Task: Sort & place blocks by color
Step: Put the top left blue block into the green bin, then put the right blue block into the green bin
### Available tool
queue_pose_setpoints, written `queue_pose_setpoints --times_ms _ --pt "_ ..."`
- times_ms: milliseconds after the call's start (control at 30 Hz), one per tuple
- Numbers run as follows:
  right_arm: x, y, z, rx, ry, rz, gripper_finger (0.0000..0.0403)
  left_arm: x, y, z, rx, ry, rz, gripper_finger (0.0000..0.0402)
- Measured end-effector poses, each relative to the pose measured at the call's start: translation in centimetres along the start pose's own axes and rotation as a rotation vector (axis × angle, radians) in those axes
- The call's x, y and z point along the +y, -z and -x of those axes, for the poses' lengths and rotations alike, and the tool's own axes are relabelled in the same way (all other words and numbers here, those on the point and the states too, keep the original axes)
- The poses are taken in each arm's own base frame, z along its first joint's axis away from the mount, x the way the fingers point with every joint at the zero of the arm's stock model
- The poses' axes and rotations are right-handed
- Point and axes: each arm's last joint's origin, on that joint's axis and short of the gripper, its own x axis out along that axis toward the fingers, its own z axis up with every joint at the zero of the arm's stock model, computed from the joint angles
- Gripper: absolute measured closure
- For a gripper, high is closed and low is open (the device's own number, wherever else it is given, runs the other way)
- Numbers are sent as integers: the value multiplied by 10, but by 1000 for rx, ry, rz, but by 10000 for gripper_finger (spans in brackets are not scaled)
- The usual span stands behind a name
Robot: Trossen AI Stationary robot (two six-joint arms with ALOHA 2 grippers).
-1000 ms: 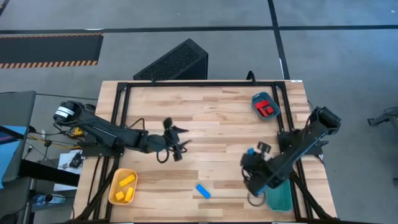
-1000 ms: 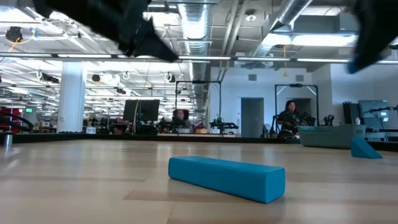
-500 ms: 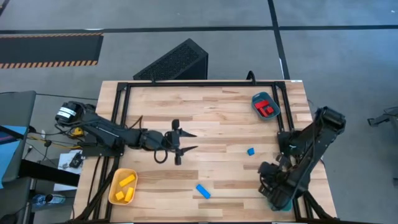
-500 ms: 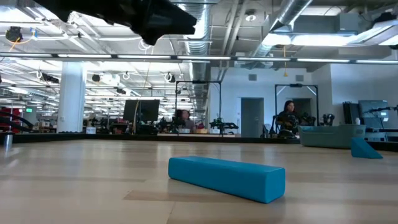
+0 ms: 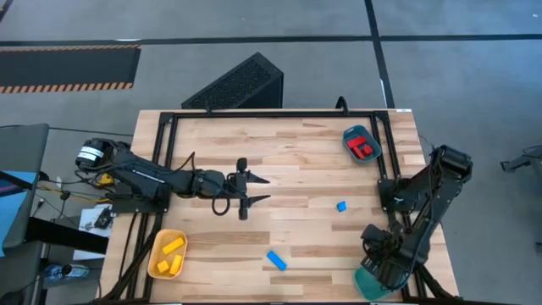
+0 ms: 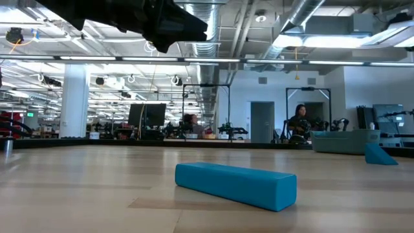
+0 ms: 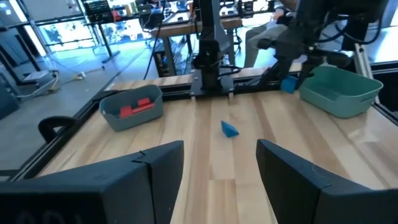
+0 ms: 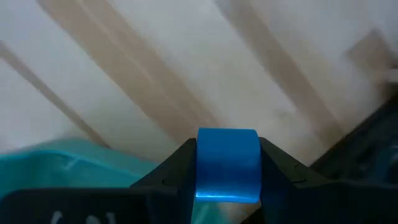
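Observation:
My right gripper (image 8: pixel 227 163) hangs over the table's near right corner, at the edge of a teal tray (image 5: pixel 369 285), and is shut on a small blue block (image 8: pixel 227 165). My left gripper (image 5: pixel 262 190) hovers open and nearly level over mid-table, holding nothing. A blue bar (image 5: pixel 276 260) lies flat near the front edge. A small blue block (image 5: pixel 341 206) rests on the wood right of centre. Yellow blocks (image 5: pixel 170 251) lie in the yellow oval tray (image 5: pixel 156 246). Red blocks (image 5: pixel 364 149) lie in the far right teal tray (image 5: pixel 351 134). My right gripper pinches the blue block by two opposite sides (image 8: pixel 200 163) between its two fingers, which point down from above. The block is lifted clear, above the bare wood next to the teal tray's rim (image 8: pixel 68 155).
A black frame (image 5: pixel 271 113) runs round the tabletop. In the left wrist view, my right arm (image 7: pixel 305 37) stands by the near teal tray (image 7: pixel 341 90). The low view shows people at desks in the room behind. Bare wood lies between the bar and the yellow tray.
My right gripper has swung toward the table's near right corner and sunk, rolling as it went, carrying the blue block to the teal tray's edge. My left gripper has turned up toward level, now pointing at the right edge, and has stayed open.

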Motion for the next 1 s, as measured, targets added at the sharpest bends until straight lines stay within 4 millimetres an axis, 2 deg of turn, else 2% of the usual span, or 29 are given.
queue_pose_setpoints --times_ms 167,300,400,533,633,800,1000 --pt "-1 0 8 -10 25 17 272 2 2 0 18 -7 -2 209" --pt "3 0 24 -6 7 61 265 1 5 0 47 0 5 209" --pt "13 5 36 50 -81 54 264 1 6 0 63 -3 15 209" --pt "30 20 46 114 -282 42 267 1 7 0 73 -7 35 209" --pt "35 34 44 111 -324 49 263 1 7 0 73 -7 39 209" --pt "35 50 26 99 -213 33 233 2 7 0 72 -16 71 209" --pt "31 50 18 86 -115 10 179 3 7 0 75 -59 58 209"
